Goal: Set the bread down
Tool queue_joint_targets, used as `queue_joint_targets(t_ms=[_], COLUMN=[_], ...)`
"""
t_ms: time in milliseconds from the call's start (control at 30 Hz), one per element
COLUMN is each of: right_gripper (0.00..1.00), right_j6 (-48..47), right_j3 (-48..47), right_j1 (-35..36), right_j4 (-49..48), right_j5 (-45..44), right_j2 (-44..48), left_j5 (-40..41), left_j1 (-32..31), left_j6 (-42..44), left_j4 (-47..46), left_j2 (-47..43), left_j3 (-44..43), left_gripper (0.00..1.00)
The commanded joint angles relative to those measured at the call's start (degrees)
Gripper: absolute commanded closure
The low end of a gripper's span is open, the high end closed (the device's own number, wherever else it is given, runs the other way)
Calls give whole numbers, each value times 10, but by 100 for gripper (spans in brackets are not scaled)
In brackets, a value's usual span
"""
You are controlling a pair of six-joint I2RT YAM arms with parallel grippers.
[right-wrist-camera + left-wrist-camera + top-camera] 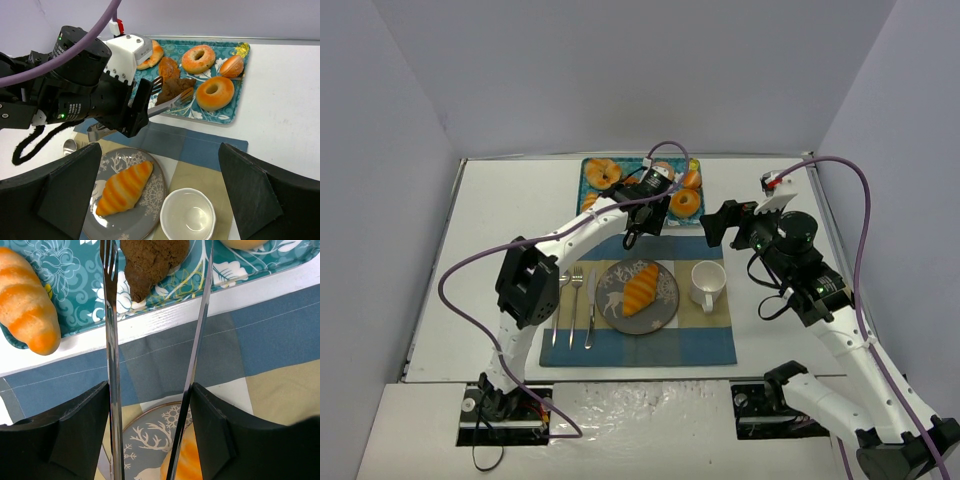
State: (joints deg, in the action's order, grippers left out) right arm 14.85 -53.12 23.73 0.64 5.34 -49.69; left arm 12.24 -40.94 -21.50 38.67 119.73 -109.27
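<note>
A striped orange bread point(640, 288) lies on the grey deer-pattern plate point(667, 305) on the placemat; the right wrist view shows the same bread point(125, 187). My left gripper point(150, 390) is shut on metal tongs point(111, 340), held over the tray's near edge. The tongs' point(172, 102) tips reach over the teal tray point(75, 315) and stand on either side of a dark brown bread point(150, 262). My right gripper point(160, 150) hangs open and holds nothing, above the plate point(115, 162) and the cup.
The tray point(592, 196) at the back holds several more pastries: ring doughnuts point(215, 92) and a striped roll point(27, 300). A white cup point(708, 283) stands right of the plate. A spoon, fork and knife point(576, 305) lie left of it on the checked placemat point(710, 345).
</note>
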Motion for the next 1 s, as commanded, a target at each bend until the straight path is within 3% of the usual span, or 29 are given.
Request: queue_joint_targets(t_ms=[0,333,467,800,967], right_gripper=[0,0,0,0,0], right_j6=[-8,-7,-7,-7,-8], right_j3=[-9,-7,-7,-6,-5], right_j1=[4,5,6,8,8], right_j4=[-38,-38,-38,-38,-38], right_j5=[3,0,-2,-6,-7], right_j2=[5,3,3,2,1], left_j5=[-3,-15,-22,-19,-1], left_j1=[10,17,18,17,10], left_j6=[2,0,0,0,1], left_j4=[-24,-33,-32,-33,-35], left_j2=[-16,-7,-5,-44,-108], left_j3=[-18,-13,-13,13,44], left_gripper=[42,44,52,89,93])
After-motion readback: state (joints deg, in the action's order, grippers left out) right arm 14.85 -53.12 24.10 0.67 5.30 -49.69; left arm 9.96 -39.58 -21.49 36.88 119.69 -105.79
